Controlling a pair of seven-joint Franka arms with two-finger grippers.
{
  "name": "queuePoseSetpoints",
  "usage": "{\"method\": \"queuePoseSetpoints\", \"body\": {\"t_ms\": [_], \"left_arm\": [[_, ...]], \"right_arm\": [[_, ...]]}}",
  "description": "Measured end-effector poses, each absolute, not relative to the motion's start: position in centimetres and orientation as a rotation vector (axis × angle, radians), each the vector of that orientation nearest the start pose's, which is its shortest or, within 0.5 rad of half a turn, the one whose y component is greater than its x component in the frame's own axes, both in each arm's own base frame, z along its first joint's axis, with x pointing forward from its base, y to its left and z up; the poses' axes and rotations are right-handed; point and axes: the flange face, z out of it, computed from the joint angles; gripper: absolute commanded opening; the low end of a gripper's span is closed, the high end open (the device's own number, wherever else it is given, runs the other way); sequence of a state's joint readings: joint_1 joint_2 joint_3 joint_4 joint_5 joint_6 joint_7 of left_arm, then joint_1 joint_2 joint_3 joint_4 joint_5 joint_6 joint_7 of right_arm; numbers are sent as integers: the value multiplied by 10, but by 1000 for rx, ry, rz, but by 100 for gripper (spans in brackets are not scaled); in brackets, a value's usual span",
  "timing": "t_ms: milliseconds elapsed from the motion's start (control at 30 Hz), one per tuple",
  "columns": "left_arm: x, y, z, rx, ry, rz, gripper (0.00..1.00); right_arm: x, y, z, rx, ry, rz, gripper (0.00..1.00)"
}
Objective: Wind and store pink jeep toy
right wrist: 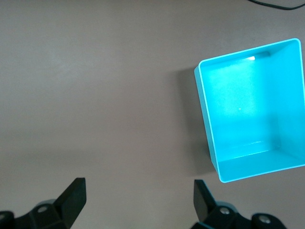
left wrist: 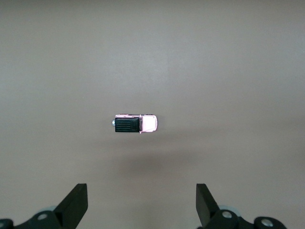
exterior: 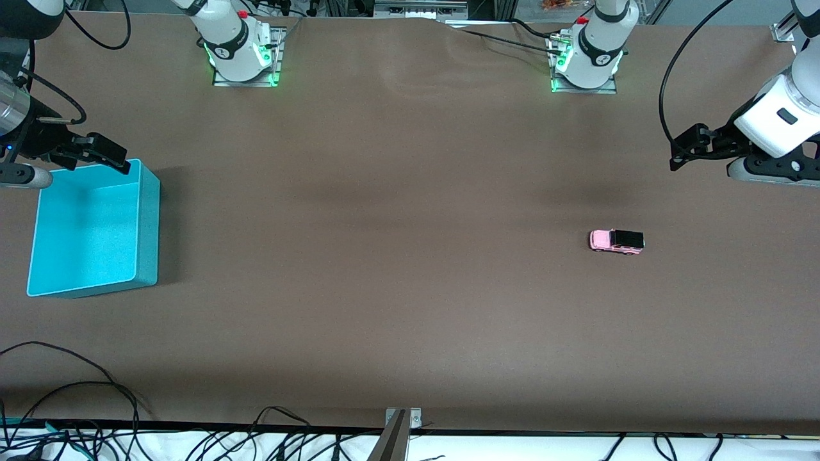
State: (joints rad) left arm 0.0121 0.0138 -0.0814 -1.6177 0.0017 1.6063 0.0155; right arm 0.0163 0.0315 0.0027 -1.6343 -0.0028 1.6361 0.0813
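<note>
L gripper (left wrist: 140,205) up in the air w/ fingers (left wrist: 76,202) spread wide, nothing between them, grasping nothing. In front view the L gripper (exterior: 688,150) hangs over bare table (exterior: 410,288) at the L arm's end, pointing straight down. L wrist view looks straight down: toy car (left wrist: 136,123) sits on the table a bit out from the fingertips, roughly centred between the two fingers, apart from both, no contact.

R gripper (right wrist: 138,202) also up in the air, fingers (right wrist: 74,195) wide apart, empty, released. Front view: R gripper (exterior: 106,153) hovers over the bin's edge nearest the robot bases, at the R arm's end. R wrist view shows the bin (right wrist: 209,138) off to one side of the fingers, not between them, not touching.

Toy car (exterior: 617,241): pink front, black roof + rear, upright on its wheels, lying lengthwise along the table, pink end toward the R arm's end. It's on the L arm's half of the table, nearer the front camera than the L gripper's spot.

Bin (exterior: 146,224): turquoise, open-top, rectangular, inside looks bare. Well apart from the car, whole table width between them.

Cables (exterior: 70,416) run along the table edge nearest the front camera.
</note>
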Motion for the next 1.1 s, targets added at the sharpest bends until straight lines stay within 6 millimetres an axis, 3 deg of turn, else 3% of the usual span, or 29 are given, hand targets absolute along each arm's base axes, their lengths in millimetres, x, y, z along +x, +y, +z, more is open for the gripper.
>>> {"method": "queuePoseSetpoints", "body": {"t_ms": [300, 733, 1100], "left_arm": [[564, -40, 585, -3137, 139, 81, 100], [576, -45, 539, -3129, 198, 261, 100], [584, -37, 518, -3079, 751, 313, 100]], "right_arm": [[567, 11, 582, -3144, 97, 47, 100], [567, 11, 583, -3144, 97, 46, 100], [567, 11, 583, -3144, 97, 46, 100]]}}
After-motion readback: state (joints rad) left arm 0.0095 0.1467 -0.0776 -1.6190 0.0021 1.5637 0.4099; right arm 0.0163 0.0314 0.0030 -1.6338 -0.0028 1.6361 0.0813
